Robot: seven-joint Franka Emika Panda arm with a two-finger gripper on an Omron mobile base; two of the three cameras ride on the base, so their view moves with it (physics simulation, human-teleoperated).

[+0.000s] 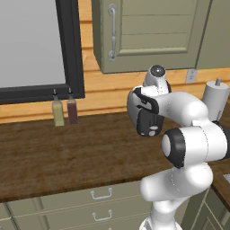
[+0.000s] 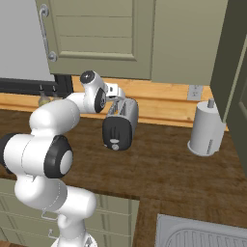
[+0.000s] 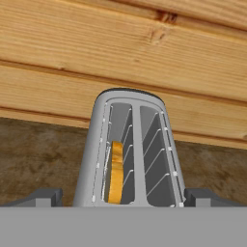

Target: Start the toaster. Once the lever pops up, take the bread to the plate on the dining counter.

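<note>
fingers: two dark fingertips [image 3: 44, 196] rise at the bottom corners of the hand view, spread wide, one to either side of the toaster, nothing between them but its top.
gripper: in the hand view the gripper [image 3: 123, 198] sits just above the near end of the toaster [image 3: 131, 149], jaws straddling its width and holding nothing.
key relation: the toaster lies straight ahead of and below the fingers; its long axis runs away from the hand toward the wood-panelled wall [image 3: 144, 53], in line with the gripper's look.
bread: a tan slice [image 3: 115, 171] stands on edge in the toaster's left slot as the hand view shows it; the other slot looks bare.
lever: on my reading it belongs to the black end panel [image 2: 117, 134], which faces away from the wall, on the near side below the fingers; I cannot make it out.
toaster's place: on the dark wood counter [image 2: 164, 164], close to the wall, with the pale grey cylinder [image 2: 207, 129] well apart to its right in the right base view.
arm pose: from the base the arm folds up and reaches forward over the toaster, the wrist bent so the hand looks down along its top.
stage: judged as starting the toaster; the next move likely needs the hand to drop to the end panel.
</note>
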